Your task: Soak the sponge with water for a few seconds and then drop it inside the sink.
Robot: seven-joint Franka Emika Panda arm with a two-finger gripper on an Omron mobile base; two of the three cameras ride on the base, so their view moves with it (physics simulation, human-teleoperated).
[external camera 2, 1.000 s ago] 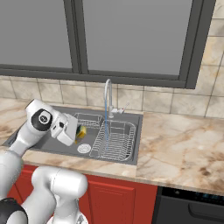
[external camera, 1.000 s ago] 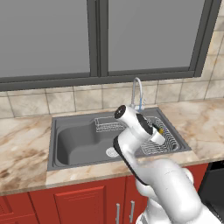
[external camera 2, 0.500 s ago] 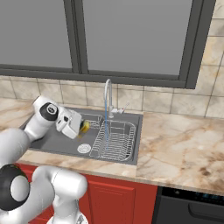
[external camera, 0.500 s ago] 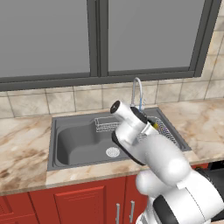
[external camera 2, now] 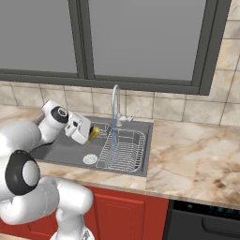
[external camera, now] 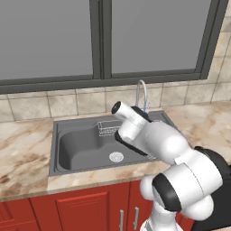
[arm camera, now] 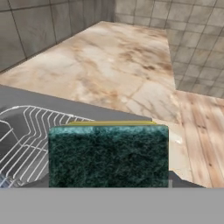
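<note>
Between the gripper's (external camera 2: 92, 134) fingers sits the sponge (arm camera: 108, 154), pinched and carried above the sink (external camera 2: 61, 152): a small block with a yellow body and a dark green scrub layer, and in the hand view that mottled green face is turned toward the camera with only a thin yellow strip showing along its top edge. From the right base view the sponge is a small yellow patch at the gripper's tip, hanging over the open part of the basin, just beside the wire rack (external camera 2: 123, 150) and a short way to one side of the water (external camera 2: 113, 140), a thin pale blue stream falling from the curved chrome faucet (external camera 2: 115, 101) onto the rack; the sponge is apart from the stream. Below the gripper the dark grey basin floor shows its round silver drain (external camera: 116, 157), and a small wire basket (external camera: 108, 127) hangs at the basin's back wall. Around the sink runs a beige marble countertop (external camera 2: 197, 159), broad and bare on the far side of the rack. Behind the faucet a band of beige wall tiles (external camera 2: 168, 105) rises to a large dark-framed window (external camera 2: 140, 42). Beneath the counter edge are red cabinet doors (external camera: 85, 210) with slim metal handles. Space above the basin stands open around the gripper, bounded by the faucet neck and the rack.
</note>
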